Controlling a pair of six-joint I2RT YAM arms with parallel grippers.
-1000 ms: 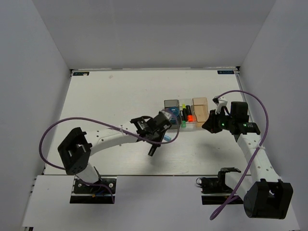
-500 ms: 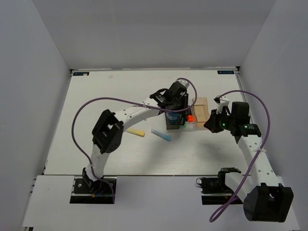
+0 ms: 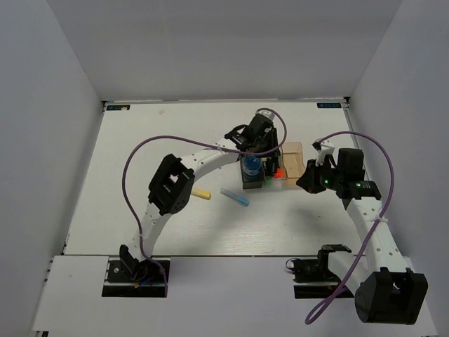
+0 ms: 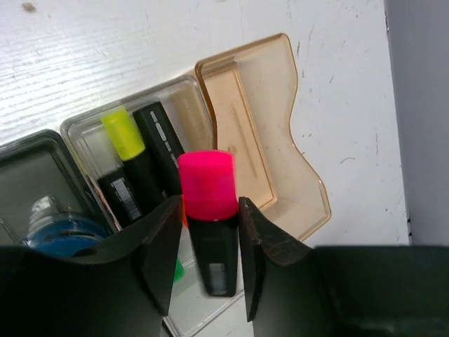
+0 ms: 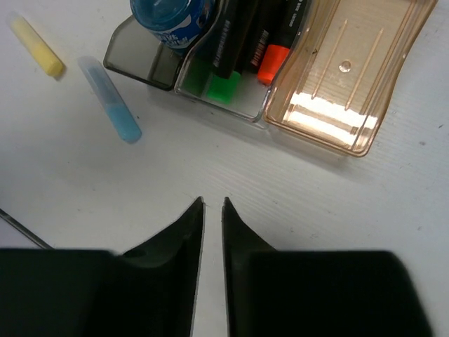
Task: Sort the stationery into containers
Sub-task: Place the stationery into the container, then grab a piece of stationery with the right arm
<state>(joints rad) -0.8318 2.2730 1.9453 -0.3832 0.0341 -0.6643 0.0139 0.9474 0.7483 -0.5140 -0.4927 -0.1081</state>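
Surface [image 3: 140,140]: white; it is seen filling the middle of the top view, with both arms bolted at its lower edge.
Left arm [image 3: 203,158]: it is stretched from the lower left up to the bins at the centre of the top view.
Right arm [image 3: 368,217]: it is raised along the right side, its wrist just right of the bins.
Left fingers [image 4: 247,239]: they are closed part-way on the black body of the pink-capped highlighter [image 4: 207,210], which is held over the clear bin in the left wrist view, cap toward the top of the frame.
Right fingers [image 5: 196,232]: they are drawn almost together with only a thin slit between them; nothing is held, and bare surface is seen beneath them, below the bins in the right wrist view.
Containers: three bins are joined in a row, just right of centre in the top view.
Tan bin [image 5: 337,98]: upper right of the right wrist view; no stationery is seen in it.
Clear bin [image 5: 231,105]: the middle bin; the yellow-capped [image 4: 125,133], orange-capped [image 5: 272,62] and green-capped [image 5: 223,88] highlighters lie in it.
Dark grey bin [image 5: 133,60]: the blue roll [image 5: 172,17] is seen in it.
Light blue stick [image 5: 111,98]: it lies on the surface, just lower left of the dark grey bin.
Pale yellow stick [image 5: 36,45]: it lies on the surface, left of the light blue stick and apart from it.
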